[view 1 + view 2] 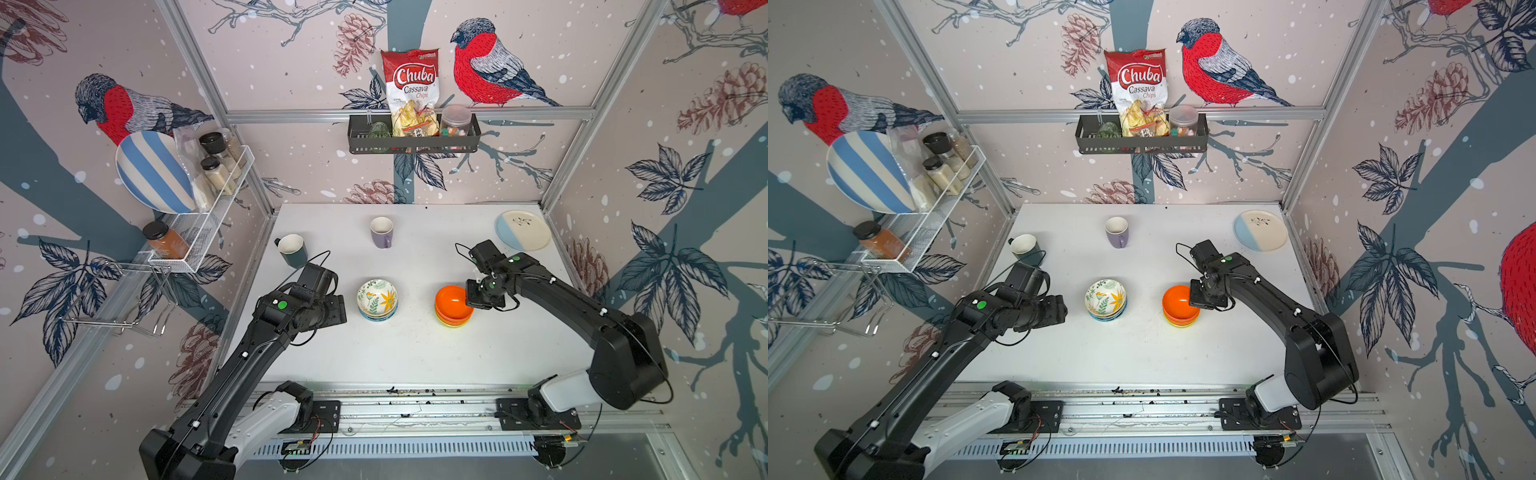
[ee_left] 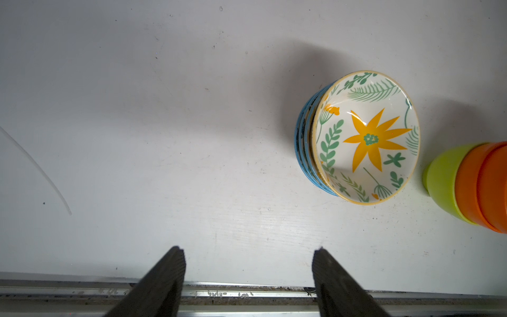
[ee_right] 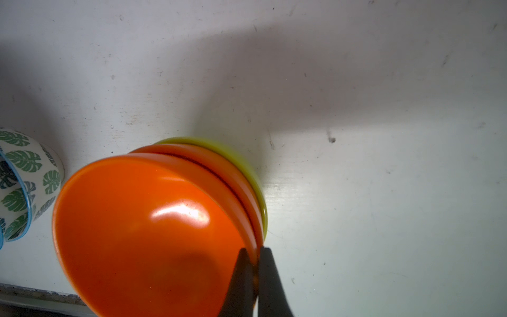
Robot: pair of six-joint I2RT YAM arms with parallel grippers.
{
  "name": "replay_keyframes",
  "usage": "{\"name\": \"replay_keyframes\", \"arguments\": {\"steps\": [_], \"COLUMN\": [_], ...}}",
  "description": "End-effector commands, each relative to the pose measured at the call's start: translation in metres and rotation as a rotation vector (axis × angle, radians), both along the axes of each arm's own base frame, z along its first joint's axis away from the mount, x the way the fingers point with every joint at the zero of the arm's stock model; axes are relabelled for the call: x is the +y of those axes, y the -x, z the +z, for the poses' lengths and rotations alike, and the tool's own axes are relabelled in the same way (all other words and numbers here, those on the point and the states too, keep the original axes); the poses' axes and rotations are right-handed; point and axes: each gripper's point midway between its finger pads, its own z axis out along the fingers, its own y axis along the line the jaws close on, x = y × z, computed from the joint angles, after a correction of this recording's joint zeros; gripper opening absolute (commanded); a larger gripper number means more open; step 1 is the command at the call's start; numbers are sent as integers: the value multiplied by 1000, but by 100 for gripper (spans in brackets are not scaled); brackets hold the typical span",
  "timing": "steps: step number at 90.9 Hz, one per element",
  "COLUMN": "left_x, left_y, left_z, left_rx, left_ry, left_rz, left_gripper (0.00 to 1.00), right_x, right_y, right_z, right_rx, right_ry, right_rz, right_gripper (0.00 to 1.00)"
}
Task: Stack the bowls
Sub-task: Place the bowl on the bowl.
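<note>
White table [image 1: 415,357]: right claw [image 3: 256,263] pinches top orange bowl [image 3: 137,233] by its rim, left claw [image 2: 248,263] spread near front edge.

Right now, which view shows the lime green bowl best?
Left wrist: the lime green bowl shows its side wall. Right wrist gives only a rim sliver; both top views barely show it under the orange bowls.
</note>
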Motion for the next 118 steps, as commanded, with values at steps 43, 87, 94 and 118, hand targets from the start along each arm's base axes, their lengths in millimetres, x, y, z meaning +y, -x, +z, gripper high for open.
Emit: {"name": "replay_keyframes", "arguments": {"steps": [43, 87, 94, 118], "left_x": [-1, 0, 0, 0], "left_y": [-1, -1, -1, -1], "left_z": [-2, -1, -1, -1], "left_rx": [3, -1, -2, -3], "left_ry": [3, 4, 3, 4], "left_rz": [-3, 0, 1, 2], "left_gripper": [75, 76, 76, 76], "right_x": [-3, -2, -2, -1], "right_y": [0, 1, 1, 2], "right_z": [-2, -6, -5, -3], "right_rx": [-10, 1, 0, -3], "right_ry": [24, 20, 19, 17], "right_rz": [19, 22, 22, 24], "right_gripper": [0, 0, 0, 0]}}
